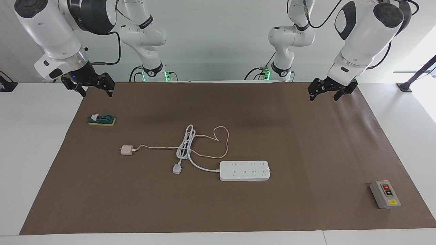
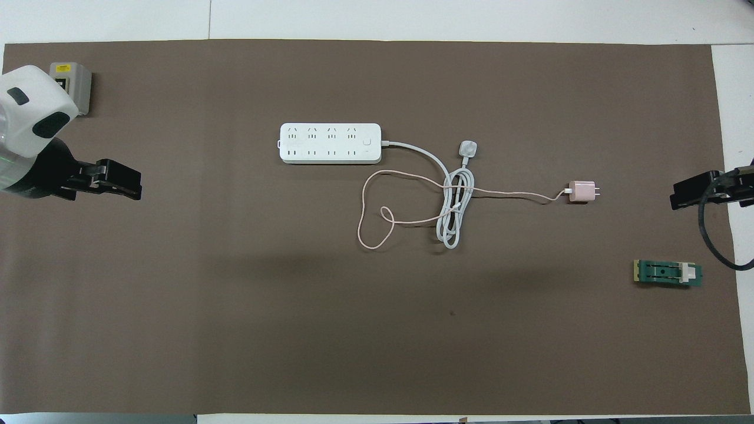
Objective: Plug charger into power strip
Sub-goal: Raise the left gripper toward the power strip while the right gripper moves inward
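The power strip (image 1: pixel 244 170) (image 2: pixel 330 143), a long white bar with two rows of sockets, lies flat mid-mat. The charger (image 1: pixel 126 150) (image 2: pixel 582 191), a small pale-pink cube, lies toward the right arm's end, slightly nearer to the robots than the strip. Its thin pink cable (image 1: pixel 223 141) (image 2: pixel 371 235) loops over the strip's coiled white cord (image 1: pixel 185 144) (image 2: pixel 456 218). My left gripper (image 1: pixel 324 97) (image 2: pixel 132 184) hangs open over the mat at the left arm's end, holding nothing. My right gripper (image 1: pixel 97 92) (image 2: pixel 677 197) hangs open over the mat's edge at the right arm's end, also with nothing in it.
The strip's white three-pin plug (image 1: pixel 176 168) (image 2: pixel 468 148) lies between charger and strip. A grey box with red and black buttons (image 1: pixel 385 194) (image 2: pixel 70 85) stands at the left arm's end. A green part on a yellow pad (image 1: pixel 101 119) (image 2: pixel 667 273) lies under the right gripper's side. The brown mat (image 1: pixel 306 143) covers the table.
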`<action>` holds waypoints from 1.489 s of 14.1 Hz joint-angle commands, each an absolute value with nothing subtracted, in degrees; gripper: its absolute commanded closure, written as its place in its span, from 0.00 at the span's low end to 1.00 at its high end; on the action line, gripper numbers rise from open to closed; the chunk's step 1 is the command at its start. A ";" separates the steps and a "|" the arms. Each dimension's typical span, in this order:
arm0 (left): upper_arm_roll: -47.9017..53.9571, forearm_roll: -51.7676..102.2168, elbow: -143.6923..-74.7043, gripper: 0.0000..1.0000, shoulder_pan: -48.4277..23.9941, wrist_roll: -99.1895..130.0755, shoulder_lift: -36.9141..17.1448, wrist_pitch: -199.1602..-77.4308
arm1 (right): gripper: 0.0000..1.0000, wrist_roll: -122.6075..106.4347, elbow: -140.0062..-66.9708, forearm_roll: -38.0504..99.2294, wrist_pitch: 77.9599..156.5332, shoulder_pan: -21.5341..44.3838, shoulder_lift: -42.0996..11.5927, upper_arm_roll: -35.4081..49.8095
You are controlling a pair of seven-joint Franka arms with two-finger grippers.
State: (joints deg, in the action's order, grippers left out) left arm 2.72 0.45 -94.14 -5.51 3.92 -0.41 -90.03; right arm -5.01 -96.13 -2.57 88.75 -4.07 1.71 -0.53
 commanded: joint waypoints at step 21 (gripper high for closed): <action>1.84 0.35 -91.50 0.00 -5.36 1.67 -5.18 -88.77 | 0.00 26.60 -100.72 15.80 93.95 -10.71 -3.77 0.09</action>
